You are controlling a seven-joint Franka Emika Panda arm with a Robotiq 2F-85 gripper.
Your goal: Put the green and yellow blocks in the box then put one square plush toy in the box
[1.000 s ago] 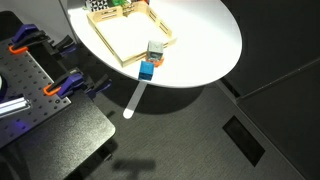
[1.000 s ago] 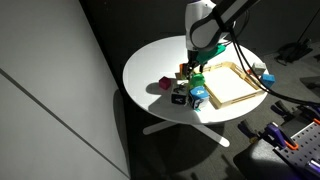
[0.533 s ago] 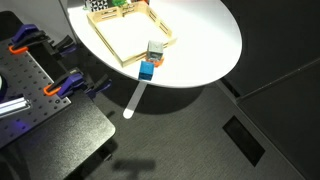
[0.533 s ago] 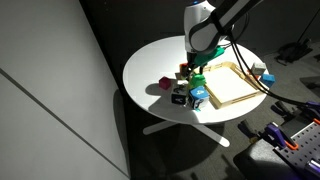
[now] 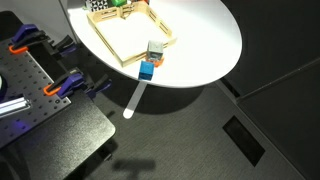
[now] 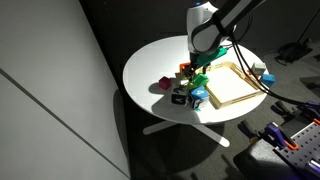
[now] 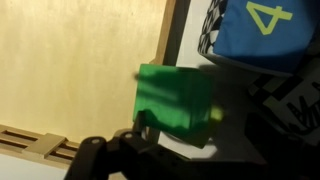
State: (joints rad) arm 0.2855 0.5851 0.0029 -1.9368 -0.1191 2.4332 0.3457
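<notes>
Surface: white round table over a dark floor, seen in both exterior views.
Box: shallow light-wood box on the table. In the wrist view its pale floor fills the 9 o'clock side.
Green block: bright green block at the middle of the wrist view, across the line of the box's rim. In an exterior view it sits at the box's 9 o'clock corner. I cannot tell whether it rests on the table.
Gripper: gripper directly above the green block. Its dark fingers enter at 6 o'clock in the wrist view. I cannot tell whether they grip the block.
Plush toy: checkered plush toy at 1 o'clock of the green block, with a blue face marked with a yellow 4.
Others: grey-white cube and blue block, close together at the box's 5 o'clock corner.
</notes>
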